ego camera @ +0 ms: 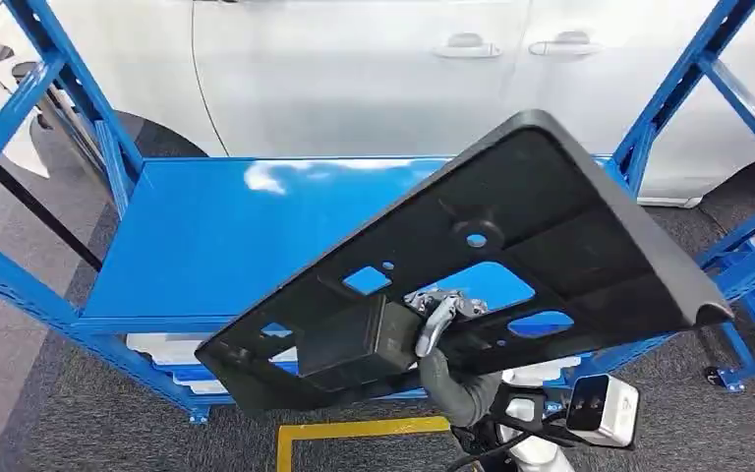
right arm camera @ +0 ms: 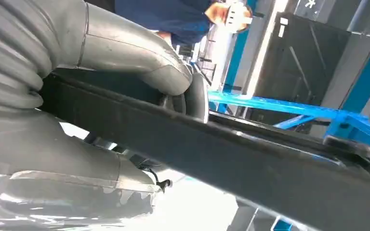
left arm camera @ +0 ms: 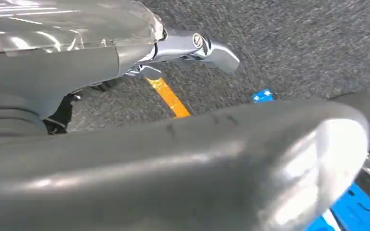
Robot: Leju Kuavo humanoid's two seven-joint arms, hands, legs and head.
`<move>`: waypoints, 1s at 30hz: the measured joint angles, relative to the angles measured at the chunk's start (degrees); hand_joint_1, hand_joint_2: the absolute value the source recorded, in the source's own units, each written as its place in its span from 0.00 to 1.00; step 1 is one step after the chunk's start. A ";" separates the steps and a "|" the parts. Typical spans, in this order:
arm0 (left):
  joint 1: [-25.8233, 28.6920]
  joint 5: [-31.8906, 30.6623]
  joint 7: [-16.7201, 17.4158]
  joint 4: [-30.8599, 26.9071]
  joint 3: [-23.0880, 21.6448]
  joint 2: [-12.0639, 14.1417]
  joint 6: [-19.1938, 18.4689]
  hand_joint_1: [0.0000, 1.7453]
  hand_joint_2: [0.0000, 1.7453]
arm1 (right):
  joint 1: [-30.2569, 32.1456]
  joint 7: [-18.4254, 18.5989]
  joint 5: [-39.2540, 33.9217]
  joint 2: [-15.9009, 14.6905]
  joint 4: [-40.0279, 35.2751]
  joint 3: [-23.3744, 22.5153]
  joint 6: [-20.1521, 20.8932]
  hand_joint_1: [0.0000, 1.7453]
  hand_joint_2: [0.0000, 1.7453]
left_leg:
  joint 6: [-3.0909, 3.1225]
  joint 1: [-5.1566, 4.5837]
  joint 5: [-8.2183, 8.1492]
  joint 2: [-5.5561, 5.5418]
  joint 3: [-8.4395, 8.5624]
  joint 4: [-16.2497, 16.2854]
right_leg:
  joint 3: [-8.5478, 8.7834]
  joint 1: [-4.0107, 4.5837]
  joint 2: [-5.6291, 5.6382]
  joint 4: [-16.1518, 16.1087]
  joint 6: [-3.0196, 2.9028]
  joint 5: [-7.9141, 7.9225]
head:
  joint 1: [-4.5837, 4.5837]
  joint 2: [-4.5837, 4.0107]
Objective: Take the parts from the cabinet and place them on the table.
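Observation:
A large black plastic panel with several cut-outs hangs tilted in the air over the front of the blue shelf. My right hand grips it from below, near its middle, with fingers showing through a cut-out. In the right wrist view the thumb lies over the panel's edge and the hand clamps it. My left hand hangs over the grey carpet, thumb and fingers apart with nothing between them.
Blue uprights frame the shelf on both sides. A white car stands right behind it. White parts lie on a lower shelf. Yellow tape marks the carpet in front. A person in blue stands near.

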 joint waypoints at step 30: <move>0.40 0.02 4.50 0.00 -0.57 -1.70 3.23 0.00 0.00 | 6.20 -4.26 -2.67 -3.39 -2.64 -4.90 6.99 1.00 1.00 | 0.52 -0.60 -1.53 0.19 2.79 -1.14 | -3.99 0.04 -0.05 4.81 0.15 1.56 | 0.02 0.00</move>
